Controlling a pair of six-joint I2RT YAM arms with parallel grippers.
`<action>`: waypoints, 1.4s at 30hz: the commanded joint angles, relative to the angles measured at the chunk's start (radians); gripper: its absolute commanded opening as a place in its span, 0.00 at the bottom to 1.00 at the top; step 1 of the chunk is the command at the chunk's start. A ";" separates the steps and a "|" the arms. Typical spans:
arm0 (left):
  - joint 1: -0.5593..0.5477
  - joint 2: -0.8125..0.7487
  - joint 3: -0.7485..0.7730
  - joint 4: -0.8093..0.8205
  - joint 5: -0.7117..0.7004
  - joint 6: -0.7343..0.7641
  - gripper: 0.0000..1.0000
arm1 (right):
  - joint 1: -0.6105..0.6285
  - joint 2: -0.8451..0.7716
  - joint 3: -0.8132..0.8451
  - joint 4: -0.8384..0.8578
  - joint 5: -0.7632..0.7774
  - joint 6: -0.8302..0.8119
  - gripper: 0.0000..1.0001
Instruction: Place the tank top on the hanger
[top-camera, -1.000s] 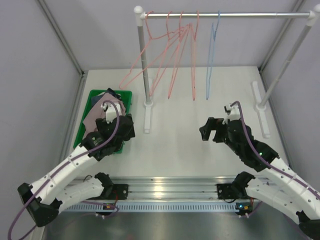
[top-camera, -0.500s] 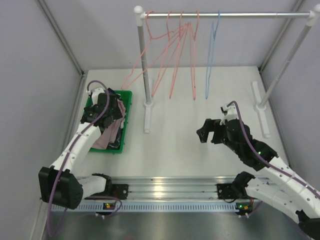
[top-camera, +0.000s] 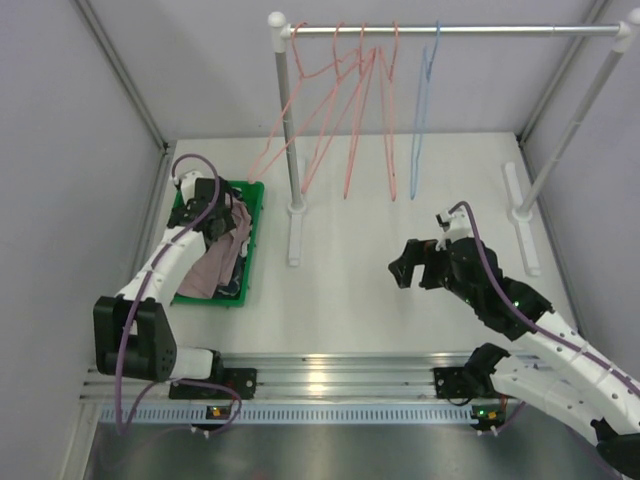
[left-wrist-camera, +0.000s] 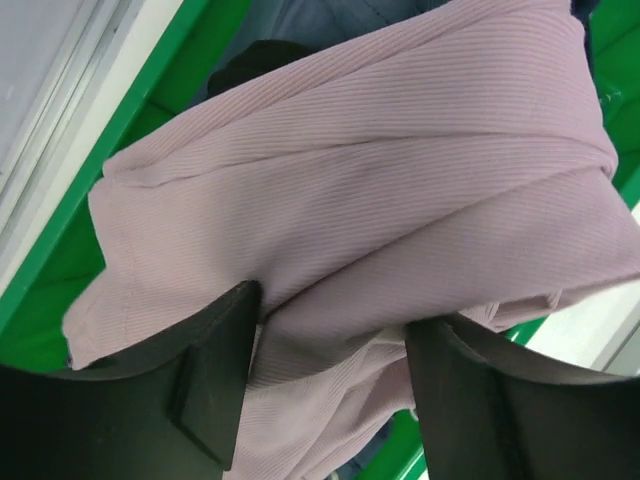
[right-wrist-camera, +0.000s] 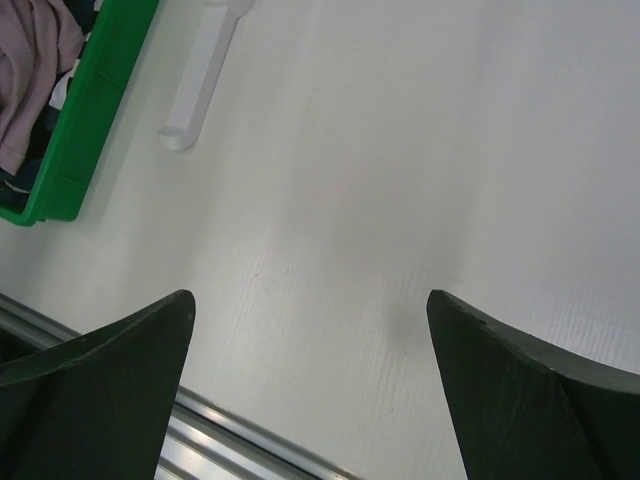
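At ten o'clock, in the green bin (top-camera: 250, 262), the tank top (left-wrist-camera: 380, 180) lies bunched; left gripper (left-wrist-camera: 335, 320) jaws spread astride a fold; right gripper (right-wrist-camera: 310, 300) spread, empty, at four o'clock; blue hanger (top-camera: 420, 130) bare at one o'clock; nearly everything remains.

Pink ribbed tank top (left-wrist-camera: 380, 180) fills most of view, bunched in green bin (left-wrist-camera: 150, 95). Blue-grey garment (left-wrist-camera: 330, 20) and sth black (left-wrist-camera: 260, 55) peek out at bin's far end. Left gripper (left-wrist-camera: 330, 335) down on the top w/ black fingers (left-wrist-camera: 215, 370) apart, fold of fabric btwn them; can't tell if pinched. White desk (left-wrist-camera: 590, 330) visible past bin's edge, lower right.
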 joint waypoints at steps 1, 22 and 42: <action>0.025 0.022 0.039 0.072 -0.029 -0.001 0.62 | 0.010 0.008 -0.004 0.043 -0.019 0.007 1.00; 0.030 -0.383 0.327 -0.299 0.310 0.143 0.00 | 0.010 0.040 0.058 0.040 -0.040 -0.019 1.00; 0.030 -0.634 0.292 -0.204 0.987 -0.019 0.00 | 0.012 -0.090 -0.102 0.267 -0.197 -0.004 1.00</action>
